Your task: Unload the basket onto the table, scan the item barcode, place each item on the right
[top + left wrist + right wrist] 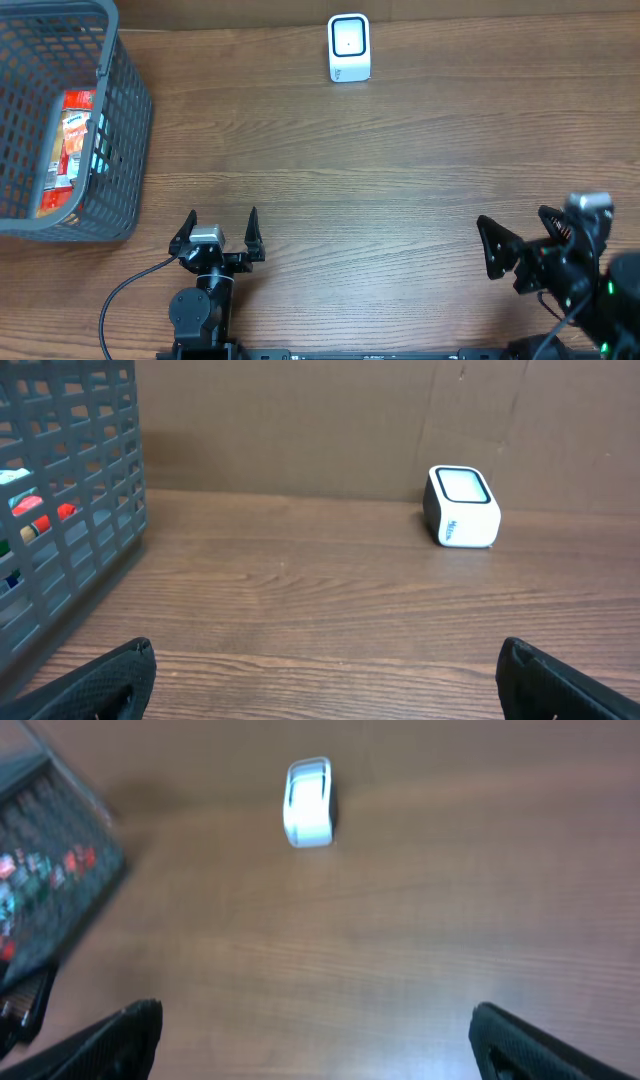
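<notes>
The item (68,150) is a red and orange packet lying inside the grey basket (128,130) at the table's left; no barcode shows on it. A white scanner (349,47) stands at the far middle of the table, also seen as the scanner (462,506) in the left wrist view and the scanner (308,801) in the blurred right wrist view. My left gripper (221,229) is open at the near edge, right of the basket, with bare wood between its fingers. Near the front right, my right gripper (515,240) is open and holds nothing.
The basket wall (70,510) fills the left of the left wrist view, with coloured packaging behind its mesh. In the right wrist view the basket (60,890) lies at the left. A brown wall backs the table behind the scanner.
</notes>
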### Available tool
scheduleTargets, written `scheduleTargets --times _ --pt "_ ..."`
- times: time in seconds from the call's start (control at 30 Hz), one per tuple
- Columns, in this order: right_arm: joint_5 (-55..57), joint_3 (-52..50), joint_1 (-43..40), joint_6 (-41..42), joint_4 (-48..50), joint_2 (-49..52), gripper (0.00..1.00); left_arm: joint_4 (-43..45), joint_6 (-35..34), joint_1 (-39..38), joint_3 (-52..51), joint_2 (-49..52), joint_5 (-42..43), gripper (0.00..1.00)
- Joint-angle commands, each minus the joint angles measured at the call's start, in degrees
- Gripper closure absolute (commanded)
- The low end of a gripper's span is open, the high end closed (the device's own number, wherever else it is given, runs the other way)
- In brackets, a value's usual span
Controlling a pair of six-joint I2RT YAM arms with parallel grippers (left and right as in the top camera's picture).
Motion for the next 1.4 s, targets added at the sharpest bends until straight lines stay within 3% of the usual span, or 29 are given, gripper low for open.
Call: scheduleTargets --times 0.0,0.13,0.57,0.73,1.0,1.37 --pt "-2.64 8.28 -0.17 0.13 -5.77 8.74 0.00 -0.02 1.05 0.00 -0.20 -0.59 0.83 0.00" --pt "-2.58 17.03 -0.17 0.11 -14.19 20.24 0.00 -0.02 1.05 0.00 -0.20 -0.59 0.83 0.00" --pt "-0.87 18.43 -0.20 0.11 -13.53 35.65 0.00 -0.02 1.05 0.00 -0.20 -0.59 0.83 0.00" --pt "-0.52 18.43 -0.20 0.68 -13.53 35.85 0.00 -0.02 1.05 0.00 -0.20 -0.59 0.83 0.00" --pt "16.48 18.43 -0.83 13.05 -18.03 28.52 0.00 0.00 1.05 -0.02 -0.20 -0.59 0.85 0.00" --pt "16.98 18.43 -16.46 12.22 -20.39 28.04 0.00 0.00 1.03 -0.02 -0.20 -0.59 0.90 0.00"
